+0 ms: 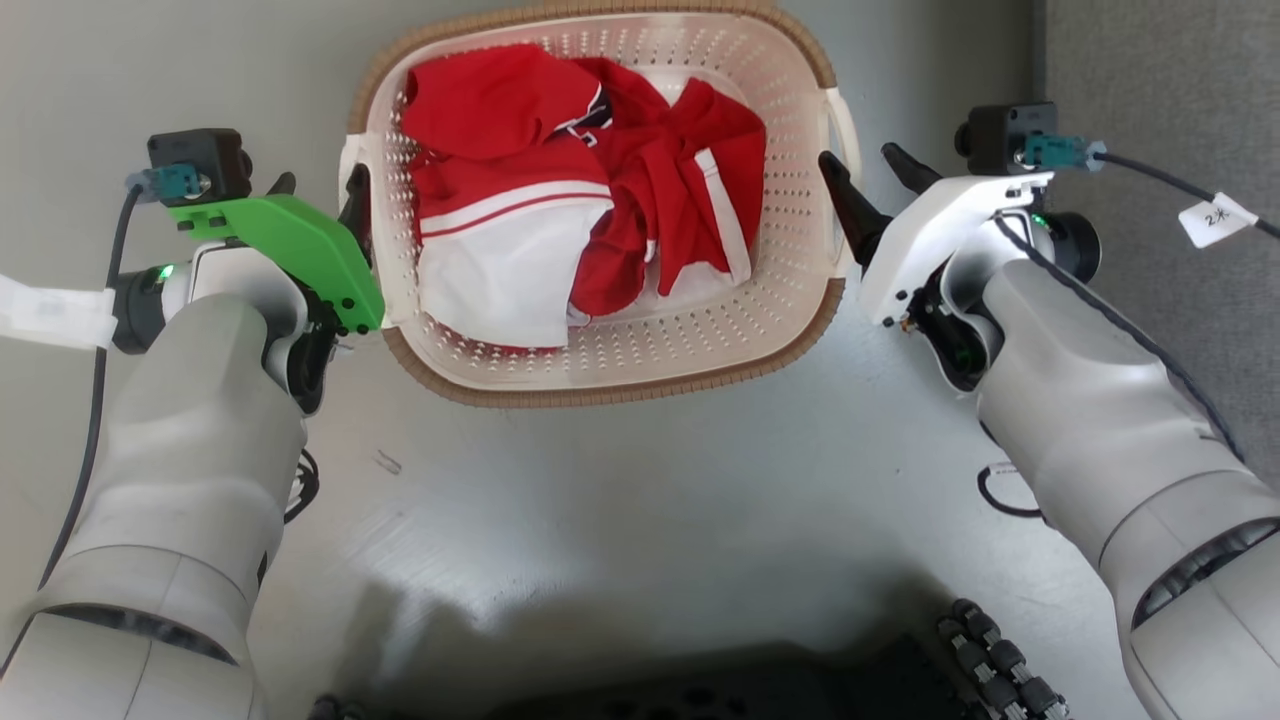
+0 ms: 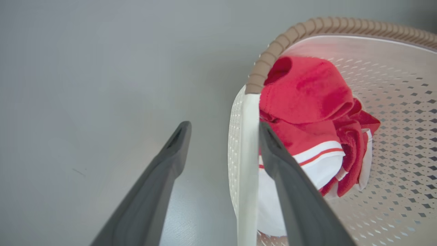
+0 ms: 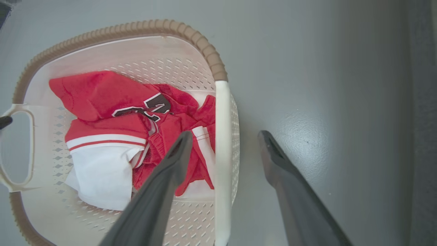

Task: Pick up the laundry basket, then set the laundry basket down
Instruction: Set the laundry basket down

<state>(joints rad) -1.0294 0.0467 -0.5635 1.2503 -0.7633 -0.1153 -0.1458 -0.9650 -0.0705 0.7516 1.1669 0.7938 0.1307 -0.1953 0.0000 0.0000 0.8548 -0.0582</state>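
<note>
The laundry basket (image 1: 700, 335), cream perforated plastic with a brown woven rim, stands on the grey floor, with red and white clothes (image 1: 520, 130) in it. My left gripper (image 1: 320, 185) is open at its left side. In the left wrist view that gripper (image 2: 224, 128) straddles the white side handle (image 2: 247, 153), one finger outside and one inside over the clothes. My right gripper (image 1: 858, 158) is open at the basket's right side. In the right wrist view it (image 3: 225, 136) straddles the other white handle (image 3: 222, 136), one finger over the clothes and the other outside. Neither pair of fingers presses its handle.
A darker carpet strip (image 1: 1150, 60) runs along the right of the grey floor. My dark base (image 1: 750, 690) fills the bottom middle. A tagged cable (image 1: 1215, 220) hangs off the right wrist and a black cable loop (image 1: 1000, 495) shows under that arm.
</note>
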